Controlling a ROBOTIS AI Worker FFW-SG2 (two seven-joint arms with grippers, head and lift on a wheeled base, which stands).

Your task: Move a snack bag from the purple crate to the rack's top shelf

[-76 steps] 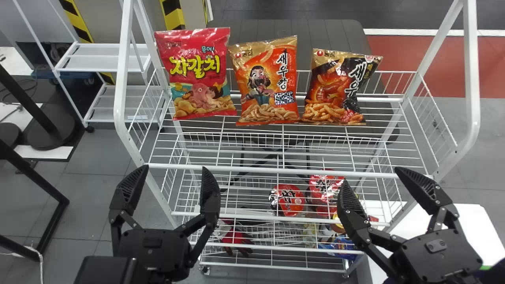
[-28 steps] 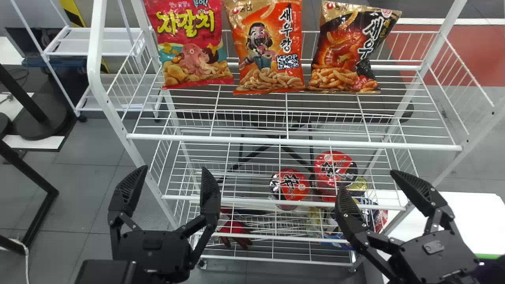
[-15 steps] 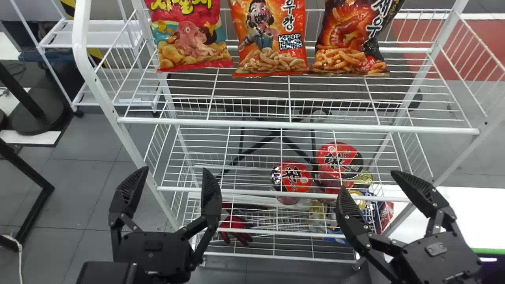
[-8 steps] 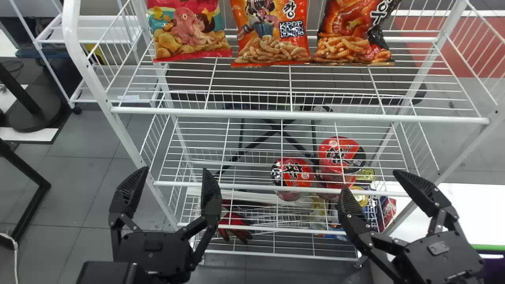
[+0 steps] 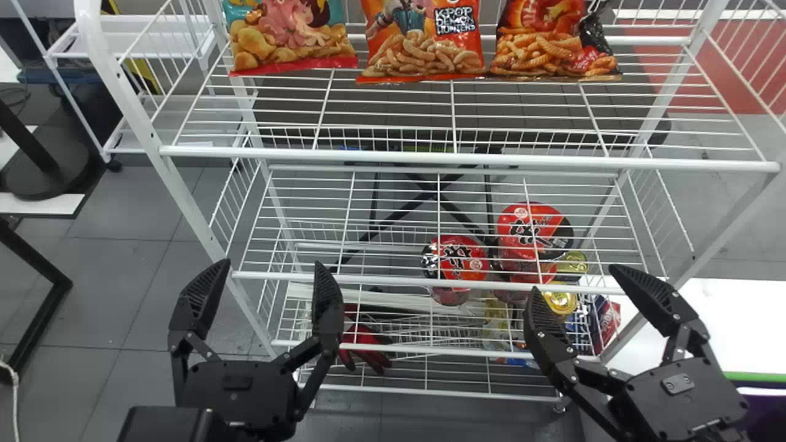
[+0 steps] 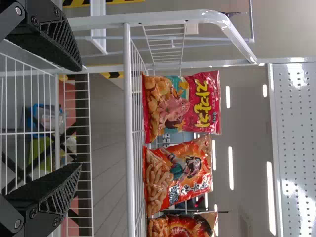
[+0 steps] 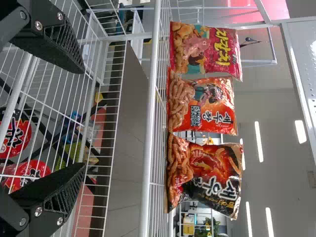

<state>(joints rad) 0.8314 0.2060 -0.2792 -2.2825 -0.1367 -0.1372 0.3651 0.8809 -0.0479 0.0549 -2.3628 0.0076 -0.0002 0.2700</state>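
You had the left gripper (image 5: 272, 264) and right gripper (image 5: 574, 279) fingers apart, and the shelf (image 5: 430, 158) bags (image 5: 424, 58) seemed light, slick and crushable, best pinched by a sealed edge.

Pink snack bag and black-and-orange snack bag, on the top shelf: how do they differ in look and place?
The pink snack bag has yellow lettering; the black-and-orange snack bag has white. The pink snack bag pictures an octopus and rounded pieces, the black-and-orange snack bag ridged sticks. The pink snack bag is leftmost, the black-and-orange snack bag rightmost. Both stand on the top shelf, fronts toward the robot.
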